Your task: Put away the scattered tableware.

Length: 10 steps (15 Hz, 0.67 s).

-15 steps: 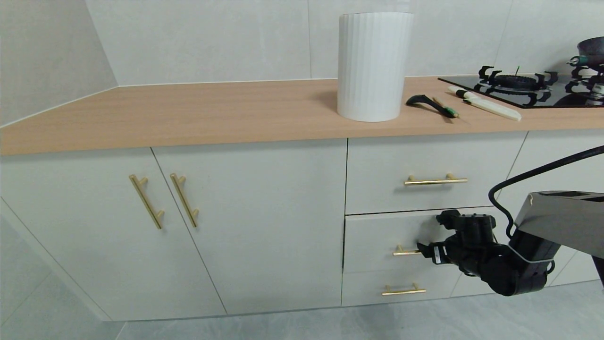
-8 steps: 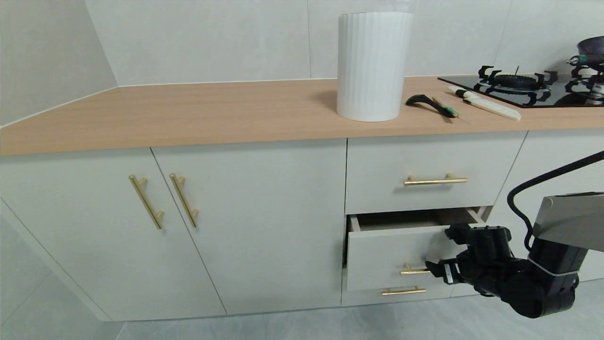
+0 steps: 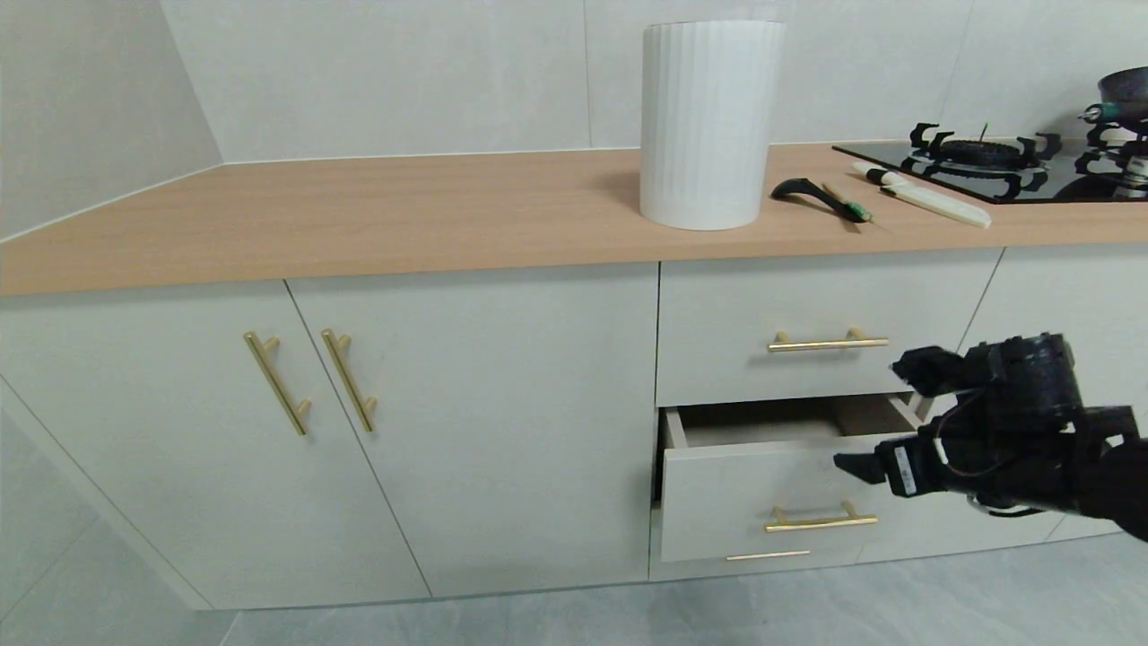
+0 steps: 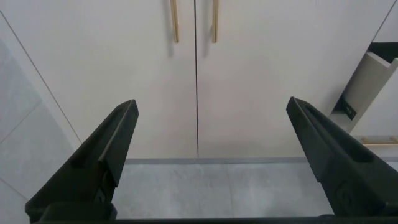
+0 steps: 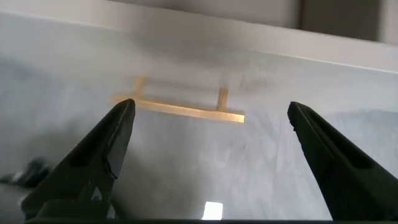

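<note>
On the wooden counter (image 3: 404,215) lie a black-handled utensil (image 3: 804,191), a thin green-tipped tool (image 3: 850,208) and a white knife (image 3: 928,203). Below them the middle drawer (image 3: 749,489) stands partly pulled out, its inside dark. My right gripper (image 3: 868,414) hangs open just in front of the drawer's right end, above its gold handle (image 3: 821,520), holding nothing. In the right wrist view the open fingers (image 5: 109,155) frame a gold handle (image 5: 180,109). My left gripper (image 4: 211,109) is open, low down, facing the cabinet doors (image 4: 249,81).
A tall white ribbed container (image 3: 708,126) stands on the counter left of the utensils. A black gas hob (image 3: 982,166) with a pan (image 3: 1126,90) is at the far right. The top drawer (image 3: 807,327) and bottom drawer are shut. Grey floor (image 3: 538,619) lies below.
The middle drawer has been pulled out by my right gripper. The gripper has since moved away from the handle and risen to the drawer's upper right.
</note>
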Motion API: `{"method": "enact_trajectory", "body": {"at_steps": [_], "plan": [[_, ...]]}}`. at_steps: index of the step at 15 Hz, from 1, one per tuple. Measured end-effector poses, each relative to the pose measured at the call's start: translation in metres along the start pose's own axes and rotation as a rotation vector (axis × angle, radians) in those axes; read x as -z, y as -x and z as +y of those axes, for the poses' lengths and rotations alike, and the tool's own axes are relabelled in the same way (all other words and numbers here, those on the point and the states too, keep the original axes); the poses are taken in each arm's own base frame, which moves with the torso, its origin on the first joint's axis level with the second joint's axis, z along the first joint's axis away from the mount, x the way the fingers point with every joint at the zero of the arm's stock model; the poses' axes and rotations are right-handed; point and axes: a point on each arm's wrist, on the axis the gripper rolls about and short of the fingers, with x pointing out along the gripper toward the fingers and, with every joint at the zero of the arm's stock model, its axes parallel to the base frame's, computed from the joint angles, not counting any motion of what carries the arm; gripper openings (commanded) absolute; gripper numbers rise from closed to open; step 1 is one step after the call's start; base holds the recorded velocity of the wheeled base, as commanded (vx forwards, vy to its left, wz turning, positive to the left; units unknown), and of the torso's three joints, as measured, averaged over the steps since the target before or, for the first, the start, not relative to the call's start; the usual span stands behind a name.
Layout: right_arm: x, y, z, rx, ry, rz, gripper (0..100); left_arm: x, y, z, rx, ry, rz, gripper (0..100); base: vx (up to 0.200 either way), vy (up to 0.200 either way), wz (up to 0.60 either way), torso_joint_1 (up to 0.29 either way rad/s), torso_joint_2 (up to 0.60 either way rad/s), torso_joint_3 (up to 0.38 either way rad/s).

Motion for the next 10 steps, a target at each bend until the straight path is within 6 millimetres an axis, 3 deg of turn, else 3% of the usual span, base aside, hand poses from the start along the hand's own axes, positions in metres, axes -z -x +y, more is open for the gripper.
{"method": "enact_trajectory", "body": {"at_steps": [2, 4, 10], "plan": [[-0.028, 0.014, -0.001, 0.001, -0.020, -0.075, 100, 0.000, 0.000, 0.000, 0.001, 0.000, 0.000, 100, 0.000, 0.000, 0.00, 0.000, 0.00, 0.000], [-0.037, 0.008, -0.002, 0.007, -0.029, -0.083, 100, 0.000, 0.000, 0.000, 0.000, 0.000, 0.000, 100, 0.000, 0.000, 0.00, 0.000, 0.00, 0.000], [-0.025, -0.060, -0.001, 0.065, -0.035, -0.047, 100, 0.000, 0.000, 0.000, 0.000, 0.000, 0.000, 100, 0.000, 0.000, 0.00, 0.000, 0.00, 0.000]]}}
